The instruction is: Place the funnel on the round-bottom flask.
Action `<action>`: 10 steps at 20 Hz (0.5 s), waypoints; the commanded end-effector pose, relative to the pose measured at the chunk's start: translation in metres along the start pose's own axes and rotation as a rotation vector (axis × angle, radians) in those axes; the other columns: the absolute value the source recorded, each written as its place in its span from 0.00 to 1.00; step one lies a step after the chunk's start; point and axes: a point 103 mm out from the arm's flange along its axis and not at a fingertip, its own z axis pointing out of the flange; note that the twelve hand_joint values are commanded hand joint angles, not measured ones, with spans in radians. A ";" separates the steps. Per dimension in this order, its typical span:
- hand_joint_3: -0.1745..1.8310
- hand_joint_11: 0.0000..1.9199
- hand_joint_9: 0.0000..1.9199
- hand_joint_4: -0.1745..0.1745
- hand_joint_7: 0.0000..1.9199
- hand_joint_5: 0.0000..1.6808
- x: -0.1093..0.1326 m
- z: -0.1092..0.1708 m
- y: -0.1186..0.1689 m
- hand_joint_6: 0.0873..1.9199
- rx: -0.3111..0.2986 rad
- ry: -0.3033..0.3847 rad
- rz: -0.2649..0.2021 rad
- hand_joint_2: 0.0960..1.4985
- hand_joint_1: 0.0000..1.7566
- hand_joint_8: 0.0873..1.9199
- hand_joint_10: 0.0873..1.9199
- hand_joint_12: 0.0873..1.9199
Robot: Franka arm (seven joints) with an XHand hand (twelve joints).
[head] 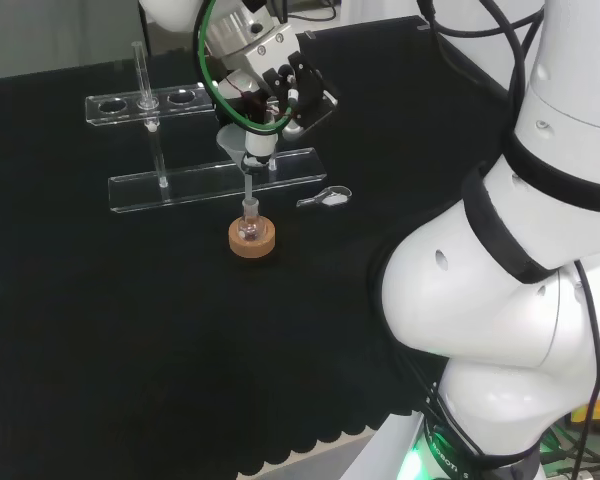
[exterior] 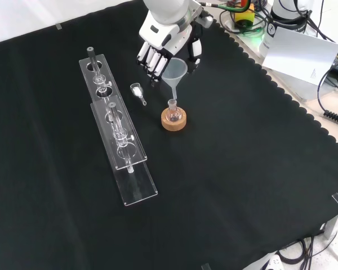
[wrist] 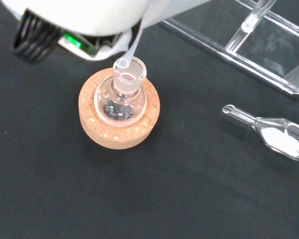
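Funnel [exterior: 175, 71], pinched in the hand's [exterior: 167, 40] curled fingers, hangs with its stem tip at the round-bottom flask's [wrist: 121, 99] mouth, on a cork ring [wrist: 119, 115].

Past my hand [wrist: 84, 20] I see the funnel [wrist: 132, 47] stem's tip at the mouth of the round-bottom flask [wrist: 120, 102], which sits on its cork ring [wrist: 89, 127]. A clear scoop [wrist: 271, 137] of white powder lies apart on the black cloth, near a clear rack [wrist: 249, 55].

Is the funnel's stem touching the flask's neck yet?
Cannot tell. In the wrist view the funnel stem tip sits right at the rim of the round-bottom flask, with no plain gap or contact visible.
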 end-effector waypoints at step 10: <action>0.50 0.16 0.34 0.48 0.22 0.35 -0.002 0.012 0.016 0.58 0.002 0.002 -0.006 0.37 0.59 0.35 0.26 0.68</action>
